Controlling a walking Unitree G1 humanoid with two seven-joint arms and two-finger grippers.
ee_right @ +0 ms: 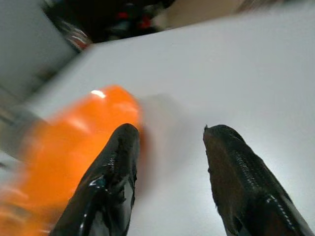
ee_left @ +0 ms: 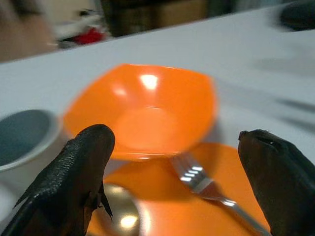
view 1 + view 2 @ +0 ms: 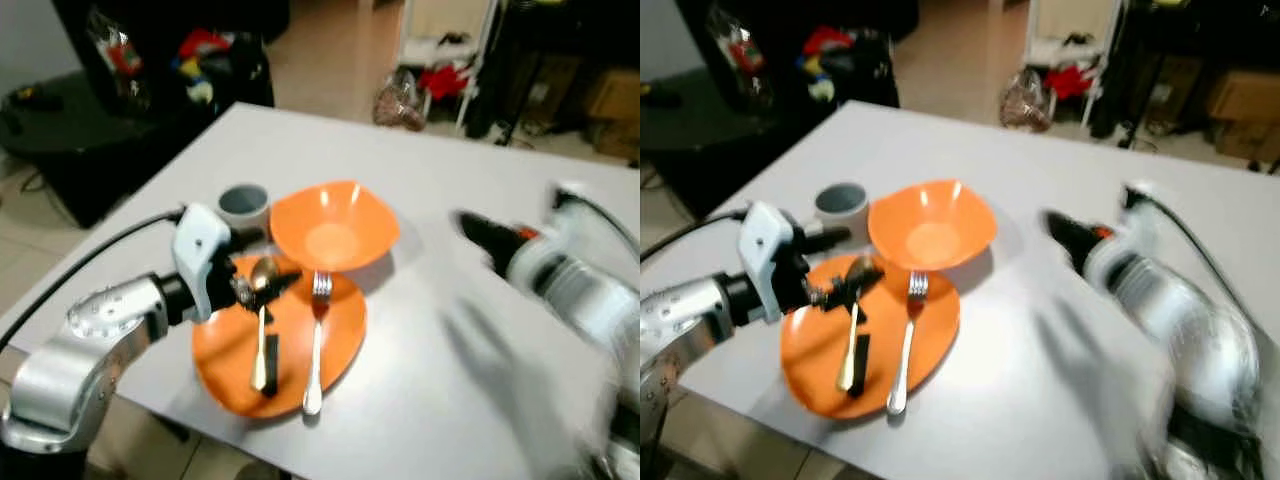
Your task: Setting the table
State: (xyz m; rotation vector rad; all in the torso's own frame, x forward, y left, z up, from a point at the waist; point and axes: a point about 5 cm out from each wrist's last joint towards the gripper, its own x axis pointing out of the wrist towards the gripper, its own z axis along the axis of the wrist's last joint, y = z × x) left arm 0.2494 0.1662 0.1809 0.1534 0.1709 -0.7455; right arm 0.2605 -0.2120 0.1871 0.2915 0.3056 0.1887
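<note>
An orange plate (image 3: pixel 225 360) lies near the table's front left edge, with a gold spoon (image 3: pixel 262 330) and a silver fork (image 3: pixel 317 340) resting on it. An orange bowl (image 3: pixel 333 227) sits just behind the plate, overlapping its far rim. A grey cup (image 3: pixel 244 206) stands left of the bowl. My left gripper (image 3: pixel 268 284) hovers open over the spoon's bowl (image 2: pixel 122 216), fingers (image 2: pixel 74 172) spread with nothing between them. My right gripper (image 3: pixel 478 232) is blurred, open above bare table to the right of the bowl; its fingers (image 1: pixel 110 182) point toward the orange dishes.
The white table (image 3: pixel 440 380) has free surface on the right and at the back. Beyond its far edge are dark furniture with clutter (image 3: pixel 190 55), a white shelf (image 3: pixel 440 50) and cardboard boxes (image 3: pixel 610 100) on the floor.
</note>
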